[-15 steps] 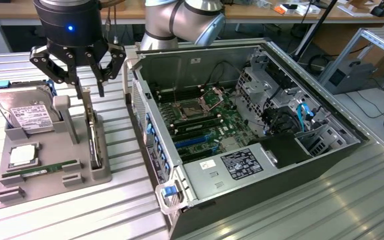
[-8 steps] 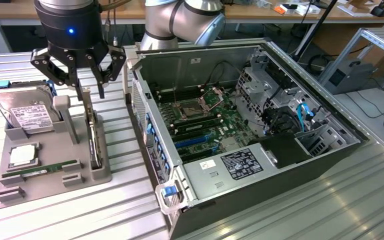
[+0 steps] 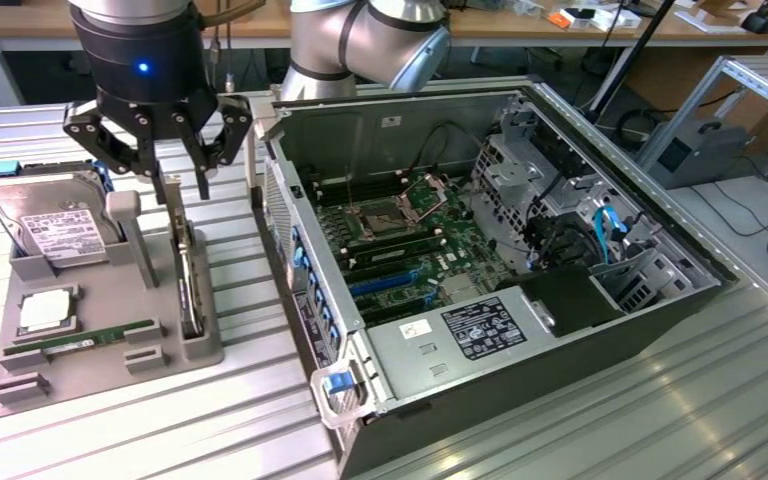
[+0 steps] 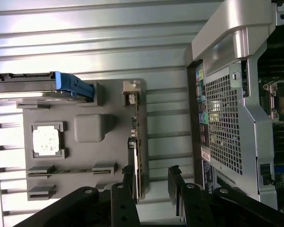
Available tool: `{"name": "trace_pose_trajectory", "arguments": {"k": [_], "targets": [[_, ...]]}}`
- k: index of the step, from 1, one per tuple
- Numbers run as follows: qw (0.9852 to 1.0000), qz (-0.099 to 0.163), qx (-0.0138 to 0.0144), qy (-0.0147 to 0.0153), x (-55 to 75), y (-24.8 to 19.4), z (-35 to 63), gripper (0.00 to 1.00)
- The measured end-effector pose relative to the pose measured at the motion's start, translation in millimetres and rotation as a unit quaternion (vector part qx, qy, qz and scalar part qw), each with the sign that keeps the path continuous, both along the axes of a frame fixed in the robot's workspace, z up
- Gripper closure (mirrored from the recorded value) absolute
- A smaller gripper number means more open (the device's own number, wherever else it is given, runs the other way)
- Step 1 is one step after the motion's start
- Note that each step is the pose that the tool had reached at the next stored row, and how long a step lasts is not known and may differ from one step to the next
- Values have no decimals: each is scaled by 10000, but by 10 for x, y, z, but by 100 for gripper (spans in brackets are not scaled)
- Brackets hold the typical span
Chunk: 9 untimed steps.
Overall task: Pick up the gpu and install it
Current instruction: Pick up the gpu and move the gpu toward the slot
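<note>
gpu (image 4: 137,142) end behind the tool (image 4: 151,172)

Gpu (image 3: 191,288) (image 4: 137,142) — thin, flat, dark brown card, silvery metal bracket at one end. Standing upright on its long edge, seated in the slot along the grey holder (image 3: 91,375) — on the edge toward the exterior view's right. Not yet lifted.

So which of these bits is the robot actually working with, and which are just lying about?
In the job:
- graphics card, standing on edge in the grey tray
- gripper, open, hovering over the card
- computer case, side open

Lying about, in the same tray:
- hard drive
- memory stick
- square chip
</note>
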<state>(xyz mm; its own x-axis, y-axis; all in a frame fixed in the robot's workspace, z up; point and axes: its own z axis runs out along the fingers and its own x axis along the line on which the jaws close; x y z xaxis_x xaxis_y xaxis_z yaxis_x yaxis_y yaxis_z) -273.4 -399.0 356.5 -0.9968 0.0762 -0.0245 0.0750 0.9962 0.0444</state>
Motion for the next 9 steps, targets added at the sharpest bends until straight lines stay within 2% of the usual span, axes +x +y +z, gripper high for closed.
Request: {"name": "trace_pose_trajectory", "arguments": {"k": [9], "targets": [[10000, 0, -1, 0, 0, 0, -37, 58]]}}
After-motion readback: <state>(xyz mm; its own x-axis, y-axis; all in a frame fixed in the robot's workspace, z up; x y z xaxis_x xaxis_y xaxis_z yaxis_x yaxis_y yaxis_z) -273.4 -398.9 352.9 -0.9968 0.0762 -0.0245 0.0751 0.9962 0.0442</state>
